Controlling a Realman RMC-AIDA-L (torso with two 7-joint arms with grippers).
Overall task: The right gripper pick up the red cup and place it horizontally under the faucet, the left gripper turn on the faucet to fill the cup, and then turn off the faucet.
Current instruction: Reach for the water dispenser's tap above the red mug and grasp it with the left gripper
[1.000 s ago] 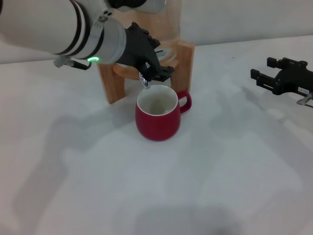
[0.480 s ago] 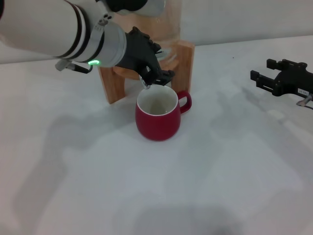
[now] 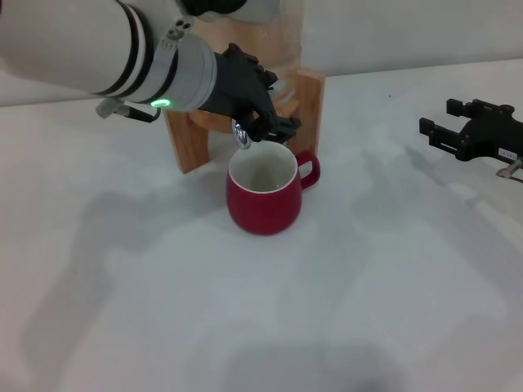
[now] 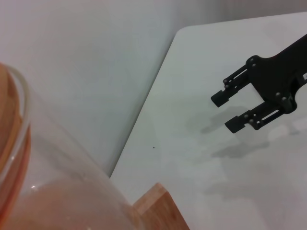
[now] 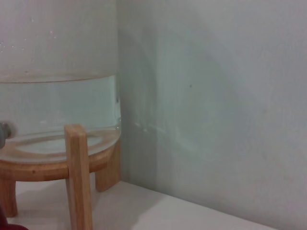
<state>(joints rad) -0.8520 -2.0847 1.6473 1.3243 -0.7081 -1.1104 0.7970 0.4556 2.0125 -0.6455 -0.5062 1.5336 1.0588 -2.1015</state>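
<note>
- Reaching in from the left, the black jointed left gripper (image 3: 263,122) on its thick white arm with green light sits at the small shiny chrome faucet (image 3: 242,135), fingers around the lever area; how far they are closed, cannot tell.
- Squat rounded red ceramic cup (image 3: 264,194) with white inside stands upright on the white table (image 3: 343,286), directly below the faucet spout, loop handle pointing toward the robot's right.
- Clear glass jar (image 5: 57,72) partly filled with water rests on a wooden stand (image 3: 304,102), just behind the cup.
- Slim black two-fingered right gripper (image 3: 441,133) hovers at the far right, well apart from the cup, fingers parted with a clear gap, holding nothing; the left wrist view shows the same (image 4: 229,110).
</note>
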